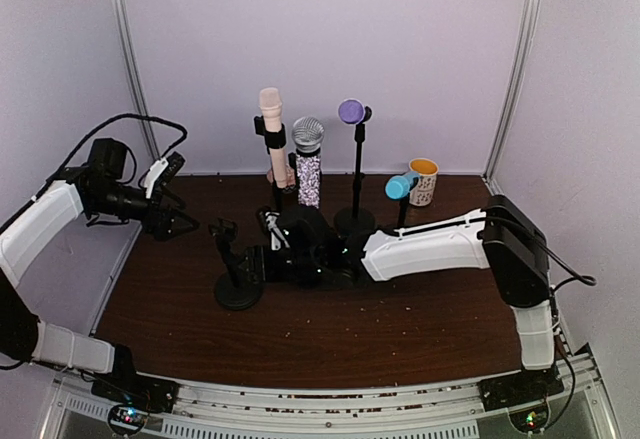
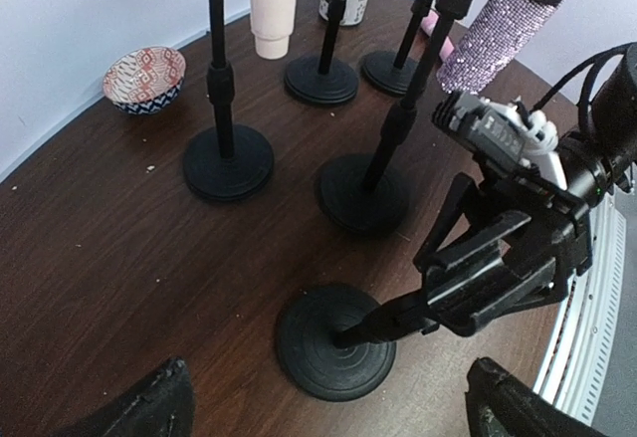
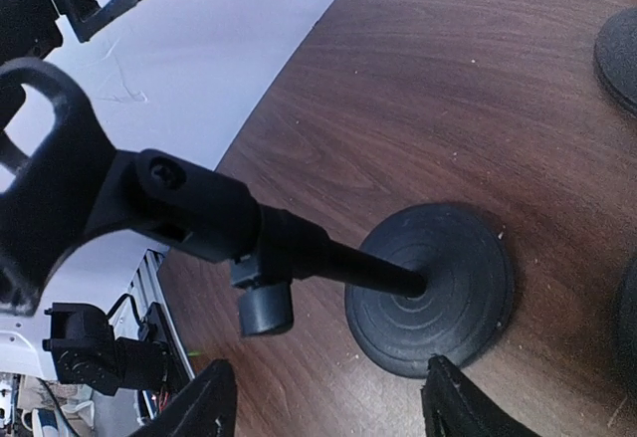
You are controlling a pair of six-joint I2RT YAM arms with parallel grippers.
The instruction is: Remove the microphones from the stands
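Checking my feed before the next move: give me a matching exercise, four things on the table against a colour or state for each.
Things:
1 front stand
2 mug
3 bowl
4 glitter microphone

Colours or states:
a silver mesh head
b clip empty
c orange inside
d red patterned

Pairs: 1-b; 2-c; 3-d; 4-a

In the left wrist view the top edge cuts off the heads of the glitter mic (image 2: pixel 503 34) and pale mic (image 2: pixel 274 4), while from above the right hand (image 1: pixel 255 261) merges with a dark stand (image 1: pixel 238 293) mid-frame.
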